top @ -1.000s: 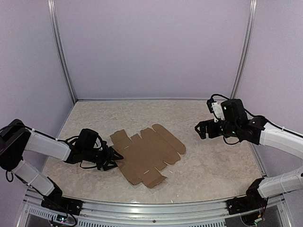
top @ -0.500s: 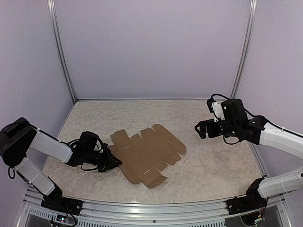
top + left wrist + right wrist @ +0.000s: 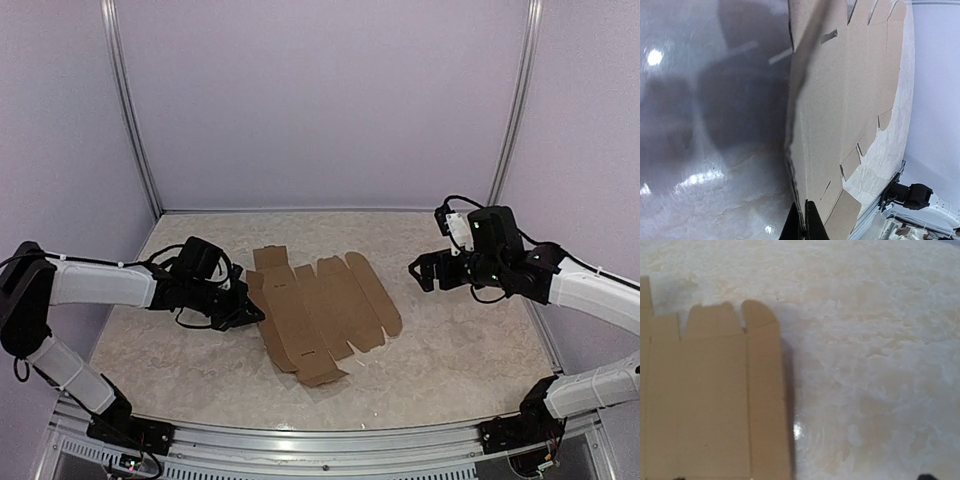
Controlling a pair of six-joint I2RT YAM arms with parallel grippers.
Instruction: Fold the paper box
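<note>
The paper box [image 3: 325,310] is a flat brown die-cut sheet with flaps and rounded tabs, lying mid-table. My left gripper [image 3: 254,311] is shut on its left edge. In the left wrist view the two black fingertips [image 3: 811,226] pinch that edge, and the cardboard [image 3: 845,100] rises slightly off the table beside them. My right gripper [image 3: 424,273] hovers open to the right of the sheet, apart from it. The right wrist view looks down on the sheet's right flap [image 3: 715,400], with nothing between the fingers.
The marbled tabletop [image 3: 470,350] is walled by pale purple panels with metal posts [image 3: 135,130] at the back corners. An aluminium rail [image 3: 320,440] runs along the near edge, between the two arm bases.
The left gripper closed on the sheet's left edge. It then swung toward the back, turning the sheet and shifting it slightly right. The right arm barely moved.
</note>
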